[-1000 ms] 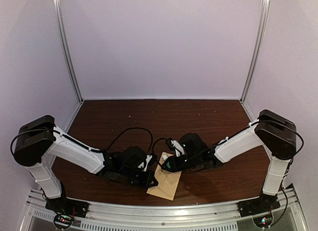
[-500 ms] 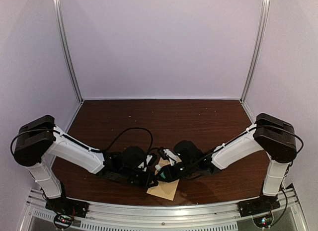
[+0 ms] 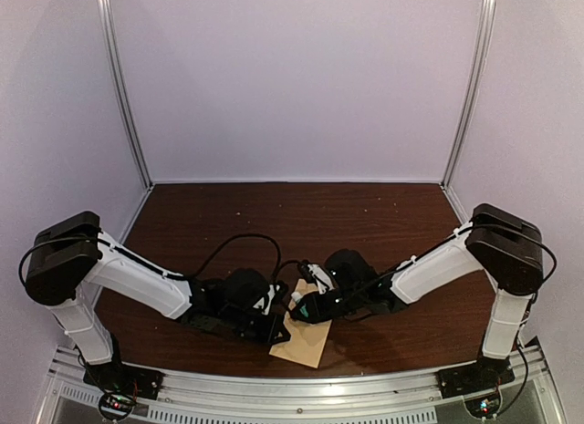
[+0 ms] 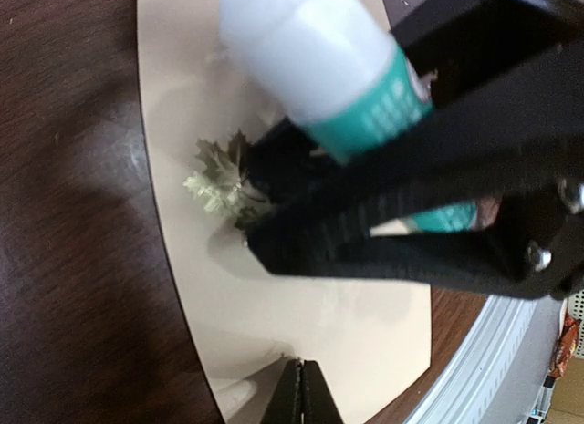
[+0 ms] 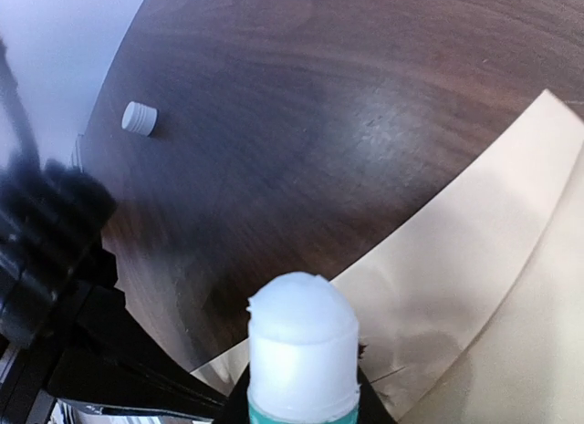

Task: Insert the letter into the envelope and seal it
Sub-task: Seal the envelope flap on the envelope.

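Gripping an uncapped glue stick (image 5: 301,351) between closed fingers, the right tool (image 3: 303,307) holds it over the tan envelope (image 3: 307,342). I cannot tell whether its white tip touches the paper. The envelope lies flat on the dark surface (image 3: 365,223) near the front edge, between the two arms. The left tool (image 4: 301,392) is closed, its tips at the envelope's edge. A small white cap (image 5: 140,118) lies well apart.
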You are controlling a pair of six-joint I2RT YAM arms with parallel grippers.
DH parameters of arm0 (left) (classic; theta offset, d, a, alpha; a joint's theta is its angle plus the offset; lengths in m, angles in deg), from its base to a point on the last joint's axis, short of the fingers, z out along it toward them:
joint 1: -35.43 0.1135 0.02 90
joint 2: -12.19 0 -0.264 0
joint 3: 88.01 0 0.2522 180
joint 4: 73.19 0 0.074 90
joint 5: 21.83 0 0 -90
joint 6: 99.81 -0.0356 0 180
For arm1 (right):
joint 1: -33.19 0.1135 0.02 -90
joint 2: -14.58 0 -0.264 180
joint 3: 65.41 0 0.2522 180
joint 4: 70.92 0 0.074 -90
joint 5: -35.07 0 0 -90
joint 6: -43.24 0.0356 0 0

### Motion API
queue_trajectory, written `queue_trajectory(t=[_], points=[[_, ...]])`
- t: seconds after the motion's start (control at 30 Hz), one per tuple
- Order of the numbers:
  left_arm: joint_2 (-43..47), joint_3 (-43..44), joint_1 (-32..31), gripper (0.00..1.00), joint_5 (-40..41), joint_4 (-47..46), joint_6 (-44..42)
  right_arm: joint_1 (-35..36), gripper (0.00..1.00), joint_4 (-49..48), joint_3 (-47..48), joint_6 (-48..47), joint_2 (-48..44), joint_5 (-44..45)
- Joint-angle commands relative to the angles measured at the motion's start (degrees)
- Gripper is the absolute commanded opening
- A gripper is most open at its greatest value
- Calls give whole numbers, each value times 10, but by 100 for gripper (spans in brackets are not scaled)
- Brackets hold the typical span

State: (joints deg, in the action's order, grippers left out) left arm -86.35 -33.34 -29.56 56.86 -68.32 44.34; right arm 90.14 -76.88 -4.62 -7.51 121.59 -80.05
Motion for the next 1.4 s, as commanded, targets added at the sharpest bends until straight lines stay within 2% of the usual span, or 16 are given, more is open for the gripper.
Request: queue_trajectory(t=[0.0,0.33,0.83,1.13,1.37], points=[[11,-7,-2,0,16,21,-3,-25,0,45,9,-19,14,32],[10,-6,-2,0,17,23,-4,-29,0,56,0,-31,8,20],[9,-5,-2,0,18,23,-4,50,0,15,-40,24,-16,11],[10,-7,-2,0,17,22,-3,53,0,30,-40,30,-27,38],[12,-13,-2,0,16,23,-1,60,0,39,-32,28,-53,15]])
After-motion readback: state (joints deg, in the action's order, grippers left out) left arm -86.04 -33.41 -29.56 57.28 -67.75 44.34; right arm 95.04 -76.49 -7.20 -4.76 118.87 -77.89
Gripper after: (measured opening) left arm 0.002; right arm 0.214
